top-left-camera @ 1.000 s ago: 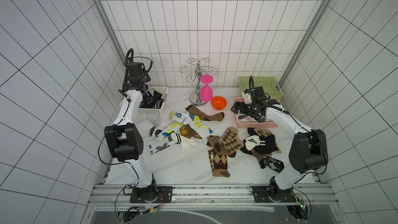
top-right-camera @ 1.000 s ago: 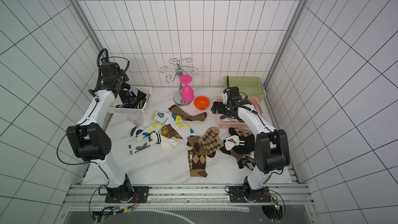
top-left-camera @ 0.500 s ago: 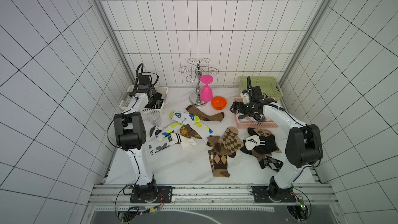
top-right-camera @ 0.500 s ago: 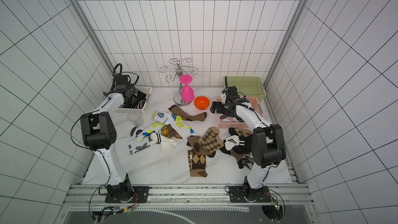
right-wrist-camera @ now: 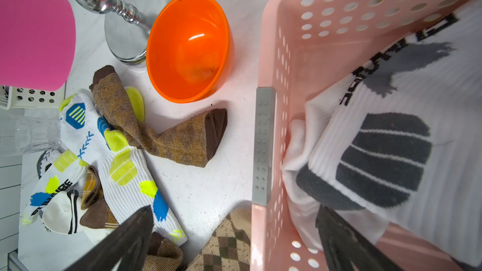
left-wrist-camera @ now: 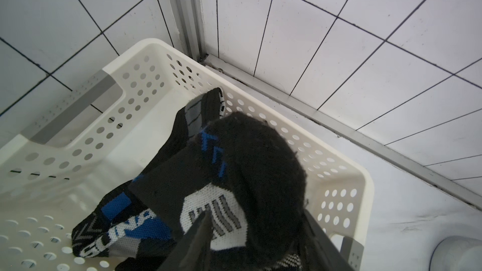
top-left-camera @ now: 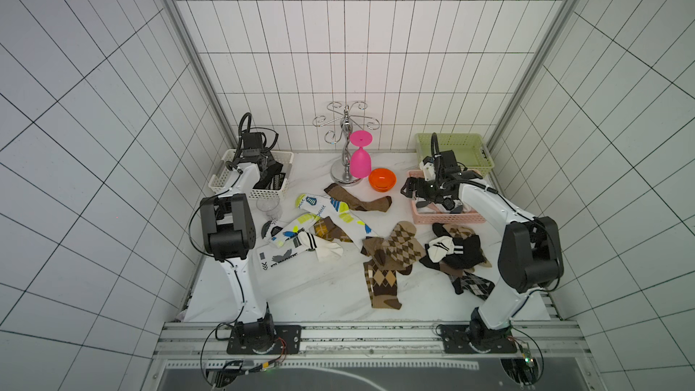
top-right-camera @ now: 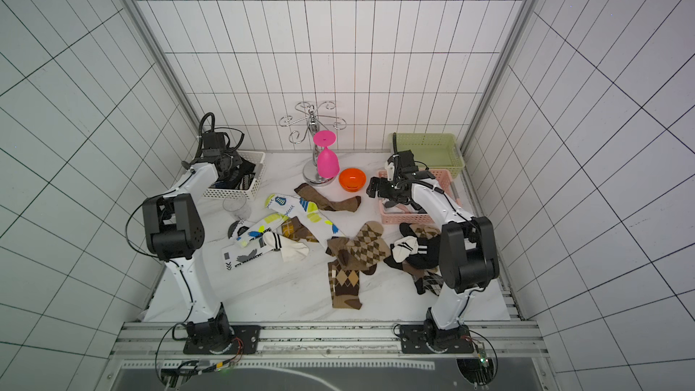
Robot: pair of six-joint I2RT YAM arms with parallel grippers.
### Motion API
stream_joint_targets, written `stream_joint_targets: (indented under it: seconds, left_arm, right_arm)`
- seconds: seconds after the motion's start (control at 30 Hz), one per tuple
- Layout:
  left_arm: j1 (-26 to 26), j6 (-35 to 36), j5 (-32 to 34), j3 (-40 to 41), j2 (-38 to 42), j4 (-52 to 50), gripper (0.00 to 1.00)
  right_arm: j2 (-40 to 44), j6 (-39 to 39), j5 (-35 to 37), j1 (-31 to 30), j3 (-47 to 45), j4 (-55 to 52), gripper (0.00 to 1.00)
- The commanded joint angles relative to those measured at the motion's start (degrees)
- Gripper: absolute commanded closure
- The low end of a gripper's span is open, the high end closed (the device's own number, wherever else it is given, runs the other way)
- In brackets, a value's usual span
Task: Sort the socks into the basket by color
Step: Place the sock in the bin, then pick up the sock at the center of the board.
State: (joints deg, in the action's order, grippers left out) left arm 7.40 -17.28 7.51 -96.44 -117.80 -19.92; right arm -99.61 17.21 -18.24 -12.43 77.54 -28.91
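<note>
Well apart from the orange bowl (top-left-camera: pixel 382 179), the left gripper (left-wrist-camera: pixel 257 212) hangs in the white basket (left-wrist-camera: pixel 146 48), its fingers (left-wrist-camera: pixel 198 241) parted around a fuzzy black sock (left-wrist-camera: pixel 260 157) lying on blue-marked socks (left-wrist-camera: pixel 122 204), while just beside that bowl the right gripper (right-wrist-camera: pixel 234 208) gapes empty astride the pink basket (right-wrist-camera: pixel 271 48) wall, with white socks (right-wrist-camera: pixel 448 168) under one finger.

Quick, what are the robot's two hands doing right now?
Left end effector: partly apart around a black sock in the white basket; grip cannot be told.
Right end effector: open, holding nothing.
</note>
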Motion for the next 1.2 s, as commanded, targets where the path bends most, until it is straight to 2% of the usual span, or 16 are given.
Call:
stream_joint_targets:
  seconds: [0.0, 0.47, 0.6, 0.83, 0.97, 1.17]
  left_arm:
    - [-0.1, 0.1, -1.7, 0.8, 3.5, 1.8, 0.42]
    - [-2.7, 1.5, -3.5, 3.5, 15.7, 2.0, 0.31]
    - [-3.3, 0.8, -5.3, 6.1, 18.8, 2.0, 0.31]
    - [-7.8, 1.9, -6.1, 10.3, 25.5, 1.1, 0.31]
    - [-11.1, 1.9, -6.2, 14.4, 30.2, 0.3, 0.32]
    - [-13.9, -0.2, -7.8, 21.4, 38.4, -0.8, 0.32]
  right_arm:
    - [-0.5, 0.4, -0.4, -0.3, 6.4, 0.5, 0.01]
    - [2.0, 0.3, 0.3, -0.9, 4.5, 0.9, 0.01]
    - [3.4, -0.1, 0.4, -1.5, 3.1, 1.1, 0.01]
    - [5.4, -0.9, 1.5, -4.4, 0.0, 1.1, 0.02]
    - [6.6, -2.1, 1.8, -7.5, -2.3, 2.1, 0.13]
    - [7.4, -4.6, 1.1, -13.9, -5.6, 4.7, 0.42]
